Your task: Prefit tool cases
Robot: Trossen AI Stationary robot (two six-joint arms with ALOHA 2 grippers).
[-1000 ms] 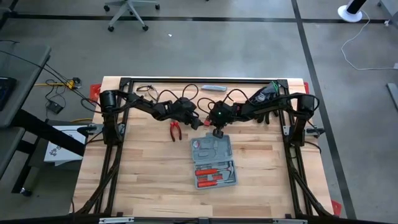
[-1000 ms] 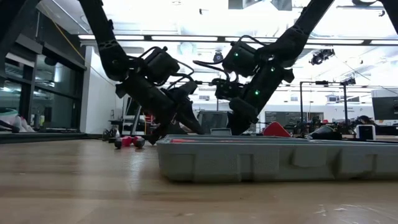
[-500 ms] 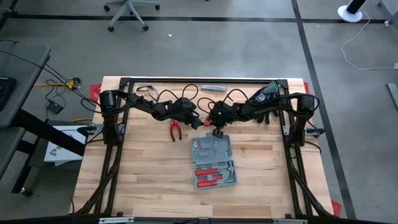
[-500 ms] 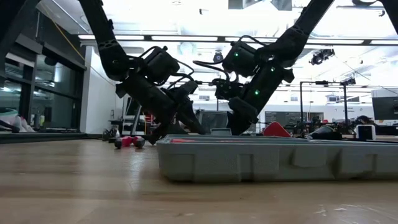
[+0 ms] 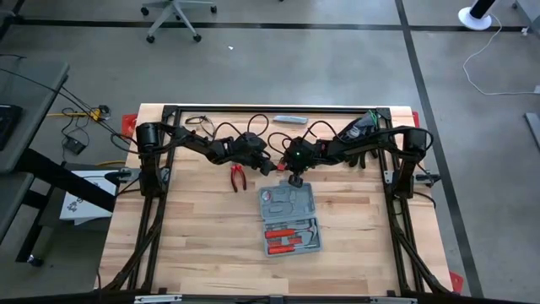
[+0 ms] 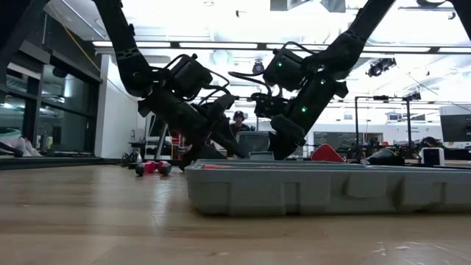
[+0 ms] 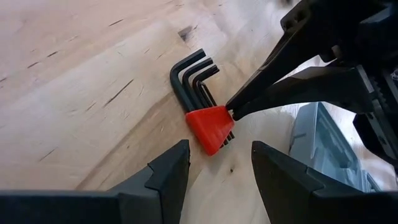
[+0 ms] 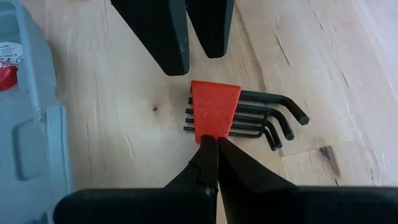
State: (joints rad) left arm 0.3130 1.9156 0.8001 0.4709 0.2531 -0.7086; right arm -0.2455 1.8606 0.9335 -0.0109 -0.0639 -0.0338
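The blue-grey tool case [image 5: 291,218] lies open on the wooden table, with red-handled tools in its near half. Just beyond its far edge lies a set of black hex keys in a red holder [image 7: 211,124], flat on the wood. My right gripper [image 8: 211,144] is shut, and its tips meet the holder from the table's right side. My left gripper [image 7: 221,167] is open and comes from the table's left. Its two fingers [image 8: 171,37] stand just short of the holder's opposite edge and touch nothing. My right gripper is shut, and its fingertips [image 7: 231,112] rest against the red holder's edge [image 8: 213,132], on the narrow side alongside the keys. The fingers slant down from the table's right. The hex key set lies flat on the table.
Red-handled pliers [image 5: 239,177] lie on the table left of the grippers. A slim grey bar [image 5: 289,119] lies at the far edge, and dark items [image 5: 359,131] sit at the far right. The open case wall [image 6: 324,188] is close beside both grippers. A person [image 6: 238,118] shows in the room behind.
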